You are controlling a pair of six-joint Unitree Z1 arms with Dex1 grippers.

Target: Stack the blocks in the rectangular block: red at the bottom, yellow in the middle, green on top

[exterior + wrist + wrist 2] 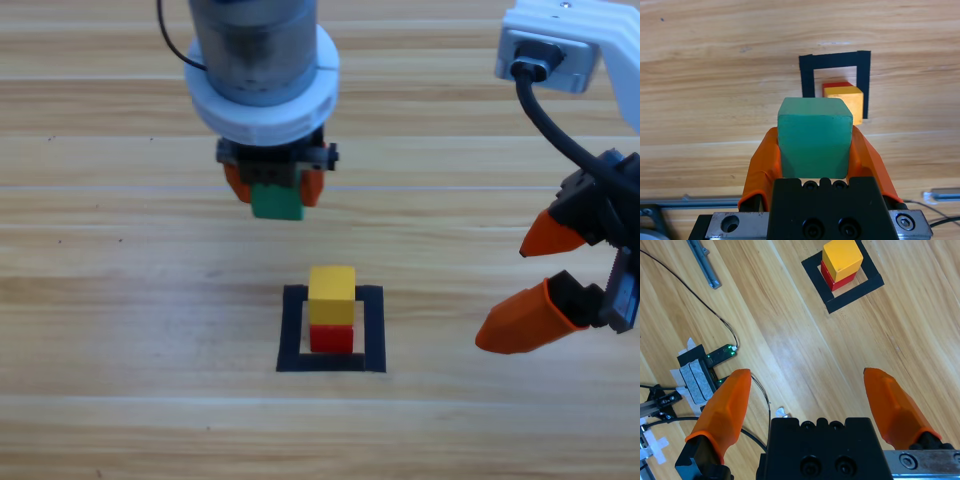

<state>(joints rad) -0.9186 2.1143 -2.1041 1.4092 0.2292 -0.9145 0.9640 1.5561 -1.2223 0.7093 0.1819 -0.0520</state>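
Observation:
The yellow cube [332, 294] rests on the red cube [332, 338] inside the black tape rectangle [293, 330]. The same stack shows in the left wrist view, yellow [846, 102] over red [835, 85] within the tape outline [807, 75], and in the right wrist view, yellow [842, 259] on red [839, 281]. My left gripper [274, 188] hangs above the table, behind the stack, shut on the green cube [276, 201] [813, 142]. Off to the right of the rectangle, my right gripper [535, 285] [810, 395] is open and holds nothing.
A black cable [560, 135] runs down to the right arm. In the right wrist view, a taped electronics board [702, 371], thin wires [685, 282] and a metal rail [703, 262] lie on the wood away from the tape outline [862, 290].

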